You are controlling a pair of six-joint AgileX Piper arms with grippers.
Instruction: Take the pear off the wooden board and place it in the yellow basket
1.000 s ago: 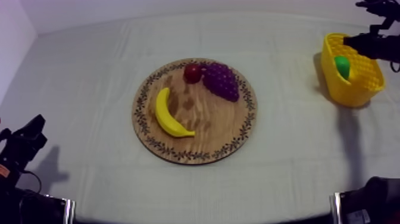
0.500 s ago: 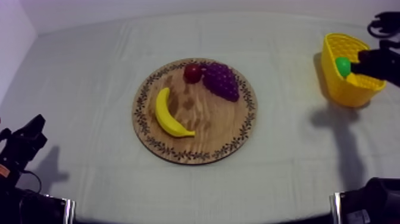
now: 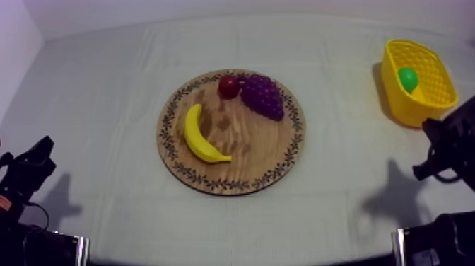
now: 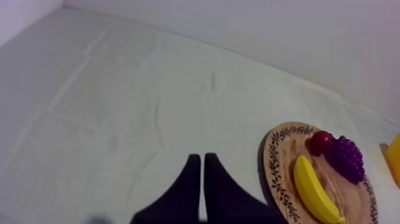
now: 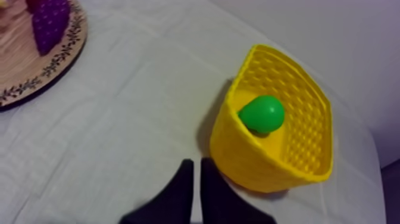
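Pear (image 5: pixel 262 113) sits in yellow basket (image 5: pixel 238 154), so task looks done, nothing left; right gripper (image 5: pixel 196 171) & left gripper (image 4: pixel 201 165) both closed, empty.

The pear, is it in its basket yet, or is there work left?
Done: the pear lies inside the yellow basket, off the wooden board. In hand: nothing; the right gripper is shut and empty near the basket, the left gripper shut too. Left: nothing of the job, it seems.
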